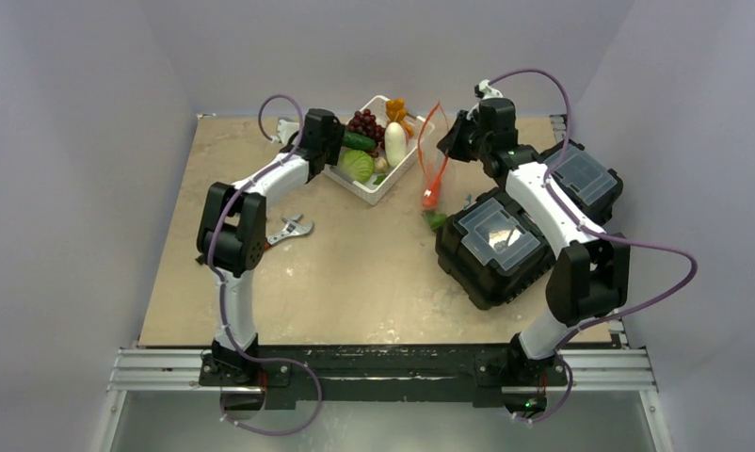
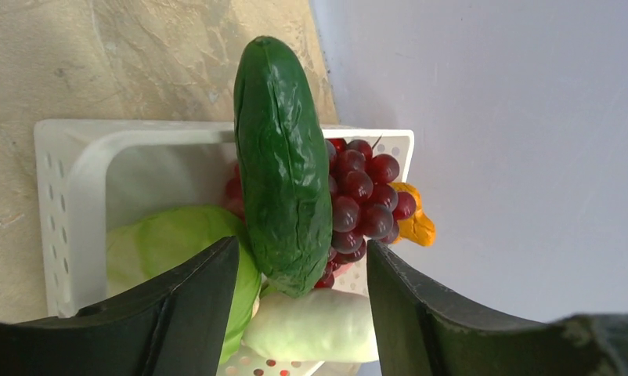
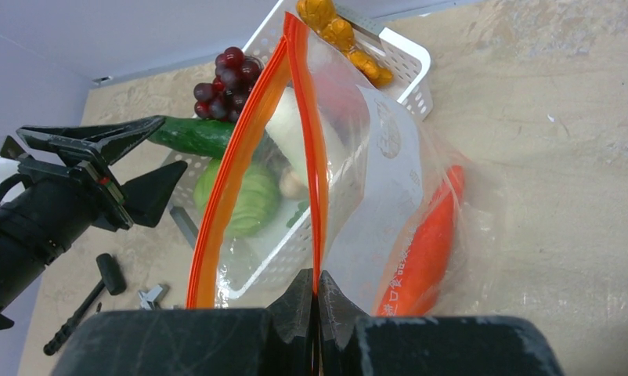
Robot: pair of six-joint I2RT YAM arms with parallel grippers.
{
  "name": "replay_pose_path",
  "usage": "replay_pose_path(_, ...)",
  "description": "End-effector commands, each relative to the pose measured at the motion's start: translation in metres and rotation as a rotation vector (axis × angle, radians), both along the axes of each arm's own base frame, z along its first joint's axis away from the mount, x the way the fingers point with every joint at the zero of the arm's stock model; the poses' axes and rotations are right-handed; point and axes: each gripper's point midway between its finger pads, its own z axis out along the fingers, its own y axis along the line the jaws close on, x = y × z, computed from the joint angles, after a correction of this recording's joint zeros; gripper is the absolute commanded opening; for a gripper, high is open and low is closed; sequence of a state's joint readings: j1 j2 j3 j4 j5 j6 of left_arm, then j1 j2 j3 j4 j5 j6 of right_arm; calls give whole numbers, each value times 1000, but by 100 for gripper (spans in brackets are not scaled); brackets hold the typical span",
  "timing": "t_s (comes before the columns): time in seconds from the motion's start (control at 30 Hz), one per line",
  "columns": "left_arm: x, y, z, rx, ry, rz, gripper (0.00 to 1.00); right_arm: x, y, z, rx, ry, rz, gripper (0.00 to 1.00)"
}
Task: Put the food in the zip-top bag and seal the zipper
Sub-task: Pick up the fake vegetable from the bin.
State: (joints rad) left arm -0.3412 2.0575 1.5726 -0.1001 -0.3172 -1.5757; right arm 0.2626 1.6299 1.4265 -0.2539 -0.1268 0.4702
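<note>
Black fingers (image 2: 193, 305) of the left gripper (image 2: 303, 254) stand spread on either side of the dark green cucumber (image 2: 283, 164). Its near end sits between them, with a clear gap on one side. The cucumber lies atop the cabbage (image 2: 162, 243) and red grapes (image 2: 366, 196) in the white basket (image 2: 68, 180). The right gripper (image 3: 317, 286) is pressed tight, pinching the zipper (image 3: 232, 172) of the zip-top bag (image 3: 381, 149). The bag is held upright just beside the basket, mouth gaping, with an orange carrot (image 3: 428, 243) inside.
</note>
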Motion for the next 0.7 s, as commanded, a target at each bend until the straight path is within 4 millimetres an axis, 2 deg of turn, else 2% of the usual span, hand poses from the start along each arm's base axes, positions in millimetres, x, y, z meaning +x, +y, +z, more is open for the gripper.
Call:
replay_pose_path(0.0, 16, 11, 8, -7, -18, 65, 59, 5, 5, 29, 16, -82, 29, 0)
replay_pose_path(0.23, 20, 15, -1, 25, 10, 75, 61, 4, 8, 26, 26, -70, 44, 0)
replay_pose_path(0.4, 23, 15, -5, 38, 17, 74, 58, 3, 10, 26, 30, -67, 53, 0)
replay_pose_path(0.47, 23, 15, -8, 36, 22, 74, 55, 3, 10, 27, 34, -69, 54, 0)
replay_pose_path(0.57, 24, 15, -7, 35, 19, 72, 43, 1, 10, 29, 35, -74, 55, 0)
replay_pose_path(0.67, 26, 13, -5, 22, 8, 67, 41, 0, 10, 31, 36, -78, 56, 0)
